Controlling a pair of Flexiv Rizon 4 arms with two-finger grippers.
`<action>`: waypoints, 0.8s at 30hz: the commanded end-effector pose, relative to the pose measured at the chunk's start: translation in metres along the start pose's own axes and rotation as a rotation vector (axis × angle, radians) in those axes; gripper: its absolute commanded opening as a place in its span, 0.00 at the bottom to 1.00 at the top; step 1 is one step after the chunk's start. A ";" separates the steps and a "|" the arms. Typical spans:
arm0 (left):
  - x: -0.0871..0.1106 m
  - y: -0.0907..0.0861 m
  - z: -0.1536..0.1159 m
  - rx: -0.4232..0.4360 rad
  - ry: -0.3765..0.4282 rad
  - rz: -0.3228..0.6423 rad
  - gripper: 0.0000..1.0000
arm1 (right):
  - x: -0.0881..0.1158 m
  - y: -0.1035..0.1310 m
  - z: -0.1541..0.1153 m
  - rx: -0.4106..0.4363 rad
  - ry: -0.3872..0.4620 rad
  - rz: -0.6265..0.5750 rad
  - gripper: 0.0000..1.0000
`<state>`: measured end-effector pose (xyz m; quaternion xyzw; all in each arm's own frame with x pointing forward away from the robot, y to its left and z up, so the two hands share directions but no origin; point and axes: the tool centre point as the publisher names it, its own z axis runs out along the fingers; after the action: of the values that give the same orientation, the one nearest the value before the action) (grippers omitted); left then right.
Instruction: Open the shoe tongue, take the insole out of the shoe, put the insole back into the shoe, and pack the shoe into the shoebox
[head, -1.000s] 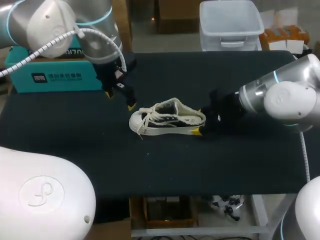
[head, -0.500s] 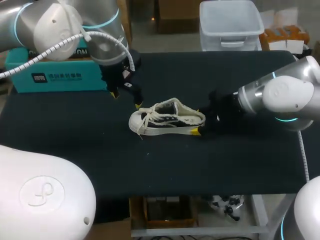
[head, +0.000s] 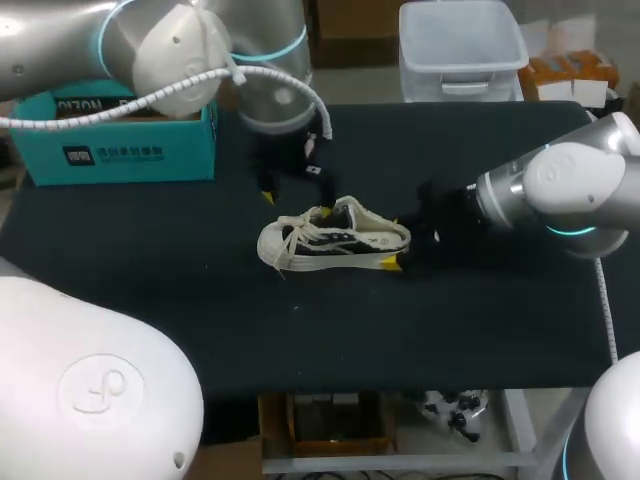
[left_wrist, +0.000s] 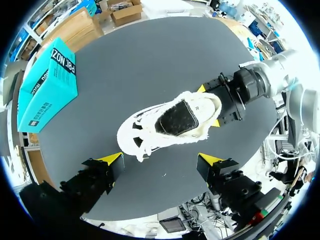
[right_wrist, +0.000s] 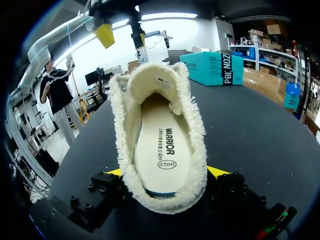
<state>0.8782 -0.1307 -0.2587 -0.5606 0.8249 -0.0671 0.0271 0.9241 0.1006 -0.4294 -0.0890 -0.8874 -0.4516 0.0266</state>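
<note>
At table centre: shoe (head: 335, 238) on its sole, toe toward my left, insole (right_wrist: 162, 145) lying inside.
Right gripper (right_wrist: 166, 176): fingers clamp the heel from both sides.
Left gripper (left_wrist: 161, 159): above the shoe, fingers spread wide, holding nothing.
Shoebox (head: 130, 140): teal, far-left table edge, well apart from the shoe.

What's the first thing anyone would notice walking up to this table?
A cream, fuzzy-lined shoe lies mid-table, its heel pinched by the right gripper. The left gripper hangs open above the shoe, and a teal shoebox sits at the table's far left.
</note>
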 end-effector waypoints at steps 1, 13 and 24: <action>0.032 -0.024 0.014 -0.079 -0.125 -0.028 0.98 | -0.001 -0.005 0.005 -0.002 0.005 -0.001 0.00; 0.051 -0.038 0.047 -0.063 -0.255 -0.190 0.82 | -0.001 -0.005 0.005 -0.002 0.005 -0.001 0.00; 0.049 -0.044 0.065 -0.086 -0.299 -0.236 0.62 | -0.001 -0.005 0.005 -0.002 0.005 -0.001 0.00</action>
<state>0.9049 -0.1933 -0.3110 -0.6581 0.7462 0.0257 0.0967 0.9242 0.1007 -0.4292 -0.0883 -0.8875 -0.4515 0.0277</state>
